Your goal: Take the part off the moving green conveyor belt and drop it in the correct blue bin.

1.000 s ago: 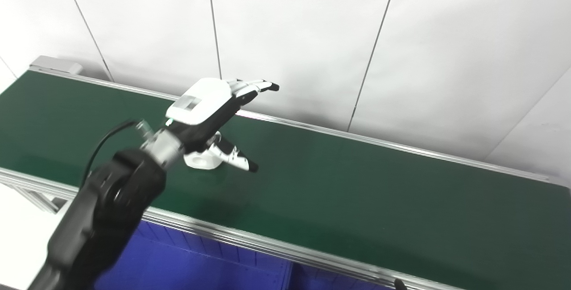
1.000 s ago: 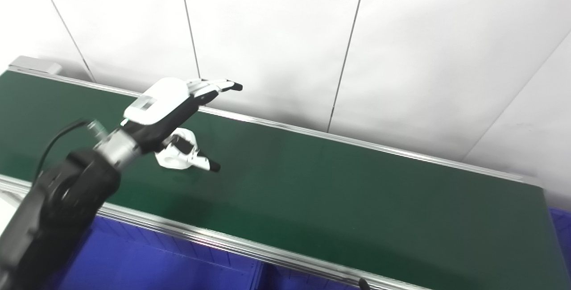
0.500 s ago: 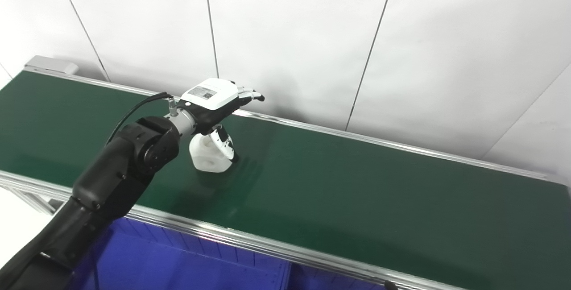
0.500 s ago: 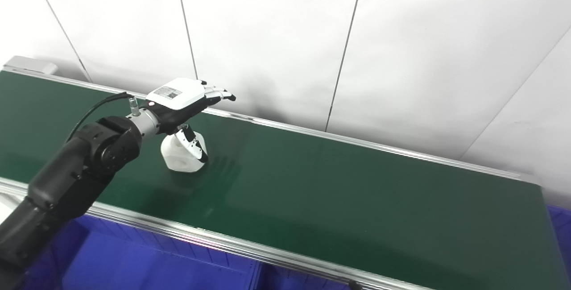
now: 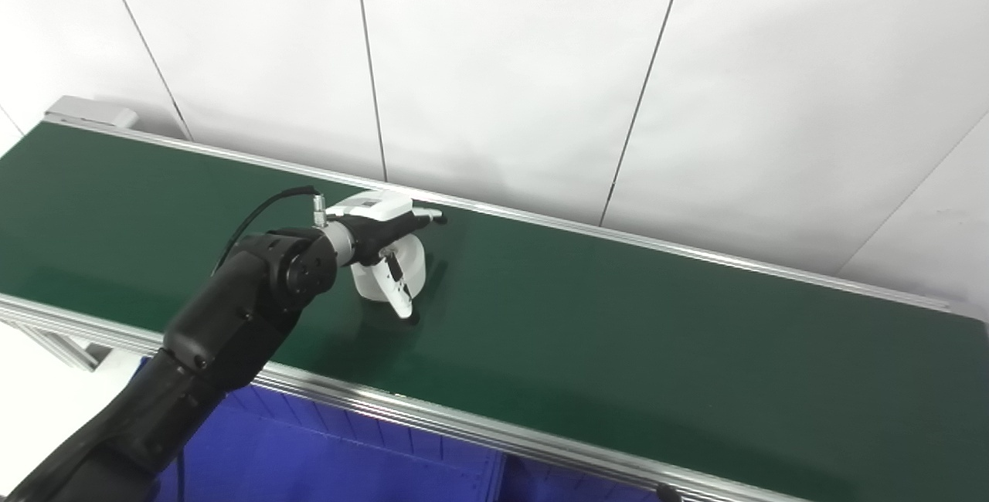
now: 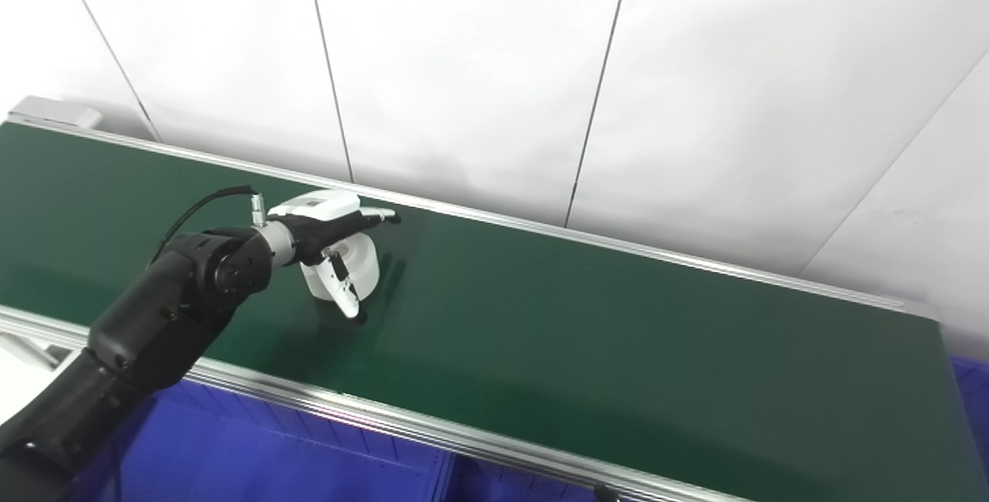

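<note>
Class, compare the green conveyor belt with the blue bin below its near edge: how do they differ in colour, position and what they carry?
The dark green conveyor belt is flat and higher; the blue plastic bin sits lower, before its near rail. The belt carries a white part under the left hand; no part shows in the bin's visible area. Both run lengthwise alongside each other.

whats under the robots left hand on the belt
A white part sits on the green conveyor belt beneath the left hand, whose palm and thumb cover its top and front. Its full shape is hidden.
</note>
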You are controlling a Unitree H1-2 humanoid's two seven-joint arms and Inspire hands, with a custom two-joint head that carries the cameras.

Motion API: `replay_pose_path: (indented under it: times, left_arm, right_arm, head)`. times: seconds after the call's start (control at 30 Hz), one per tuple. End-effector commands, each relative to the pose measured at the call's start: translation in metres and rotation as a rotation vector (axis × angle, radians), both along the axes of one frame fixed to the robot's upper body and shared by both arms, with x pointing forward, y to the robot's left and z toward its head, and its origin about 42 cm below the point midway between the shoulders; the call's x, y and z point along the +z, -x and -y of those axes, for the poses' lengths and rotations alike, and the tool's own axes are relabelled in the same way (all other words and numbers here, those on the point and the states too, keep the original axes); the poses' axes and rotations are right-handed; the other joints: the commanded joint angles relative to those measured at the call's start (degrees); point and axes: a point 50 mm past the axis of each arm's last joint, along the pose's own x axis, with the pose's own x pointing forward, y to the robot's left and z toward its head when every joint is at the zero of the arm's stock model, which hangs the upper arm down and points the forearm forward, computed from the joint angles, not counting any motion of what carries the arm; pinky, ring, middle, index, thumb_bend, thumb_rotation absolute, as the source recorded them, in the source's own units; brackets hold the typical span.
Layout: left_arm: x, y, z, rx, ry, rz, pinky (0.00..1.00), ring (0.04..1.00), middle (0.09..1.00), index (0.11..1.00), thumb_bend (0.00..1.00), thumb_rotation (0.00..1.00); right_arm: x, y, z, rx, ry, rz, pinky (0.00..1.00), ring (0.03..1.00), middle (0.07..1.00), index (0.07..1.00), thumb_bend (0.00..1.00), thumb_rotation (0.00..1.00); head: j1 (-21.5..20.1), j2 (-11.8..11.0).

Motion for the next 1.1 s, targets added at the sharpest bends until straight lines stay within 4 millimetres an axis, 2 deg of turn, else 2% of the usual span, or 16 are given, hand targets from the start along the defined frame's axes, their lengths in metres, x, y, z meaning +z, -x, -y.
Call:
replay_pose_path:
  times: [0.0,0.07,0.17,0.3,0.37,0.4,0.43,0.47,0.5,0.57,0.87,1.0,1.07]
  left_arm:
    - [0.029,-0.011,-0.003,0.019,-0.042,0.091,0.87,0.924,0.944,0.932,1.00,0.17]
    - [0.029,-0.010,-0.001,0.006,-0.078,0.110,0.81,0.883,0.920,0.907,1.00,0.15]
    - [0.027,-0.009,0.003,-0.039,-0.173,0.124,0.70,0.812,0.856,0.796,1.00,0.15]
    - [0.028,-0.010,0.012,-0.092,-0.333,0.099,0.67,0.785,0.822,0.736,0.93,0.12]
    - [0.028,-0.010,0.014,-0.110,-0.348,0.138,0.64,0.764,0.800,0.723,0.89,0.09]
    - [0.027,-0.011,0.014,-0.116,-0.343,0.166,0.55,0.654,0.650,0.676,0.72,0.05]
    - [0.025,-0.012,0.014,-0.117,-0.315,0.207,0.50,0.598,0.574,0.652,0.63,0.02]
    - [0.024,-0.012,0.014,-0.117,-0.295,0.234,0.42,0.496,0.487,0.578,0.56,0.01]
    - [0.022,-0.013,0.014,-0.116,-0.266,0.260,0.38,0.454,0.454,0.544,0.53,0.00]
    - [0.021,-0.013,0.014,-0.116,-0.224,0.290,0.35,0.438,0.447,0.517,0.52,0.00]
    - [0.017,-0.009,0.022,-0.136,-0.130,0.310,0.36,0.439,0.482,0.492,0.52,0.00]
    - [0.019,-0.003,0.026,-0.164,-0.094,0.335,0.31,0.390,0.471,0.489,0.52,0.00]
    - [0.023,0.000,0.026,-0.173,-0.079,0.342,0.35,0.421,0.475,0.489,0.52,0.00]
  right_arm:
    - [0.009,0.000,-0.002,0.011,-0.015,0.022,0.82,0.873,0.966,0.882,0.77,1.00]
    - [0.011,0.000,-0.002,0.015,-0.014,0.020,0.82,0.875,0.972,0.883,0.78,1.00]
    - [0.010,0.000,-0.002,0.015,-0.017,0.020,0.81,0.868,0.969,0.880,0.78,1.00]
    - [0.011,-0.001,-0.002,0.015,-0.026,0.016,0.81,0.864,0.972,0.874,0.80,1.00]
    - [0.012,-0.001,-0.003,0.013,-0.026,0.019,0.80,0.862,0.970,0.871,0.80,1.00]
    - [0.012,-0.001,-0.003,0.012,-0.025,0.021,0.80,0.859,0.965,0.871,0.79,1.00]
    - [0.012,-0.001,-0.003,0.012,-0.023,0.023,0.80,0.857,0.962,0.872,0.79,1.00]
    - [0.012,-0.001,-0.003,0.012,-0.022,0.024,0.80,0.853,0.959,0.871,0.79,1.00]
    - [0.012,-0.001,-0.003,0.014,-0.021,0.022,0.80,0.851,0.958,0.872,0.79,1.00]
    - [0.012,-0.001,-0.003,0.016,-0.019,0.020,0.80,0.850,0.956,0.872,0.80,1.00]
    - [0.013,0.000,-0.006,0.018,-0.016,0.011,0.80,0.846,0.954,0.862,0.82,1.00]
    - [0.013,-0.001,-0.007,0.023,-0.016,0.017,0.79,0.838,0.950,0.851,0.81,1.00]
    - [0.014,-0.001,-0.007,0.020,-0.017,0.017,0.78,0.838,0.950,0.850,0.82,1.00]
  head:
    - [-0.01,0.00]
    - [-0.04,0.08]
    - [-0.14,0.42]
    - [-0.18,0.59]
    - [-0.20,0.58]
    - [-0.20,0.58]
    - [-0.23,0.57]
    - [-0.23,0.57]
    - [-0.23,0.57]
    - [-0.20,0.72]
    - [-0.55,1.13]
    - [-0.41,1.40]
    - [-0.07,1.84]
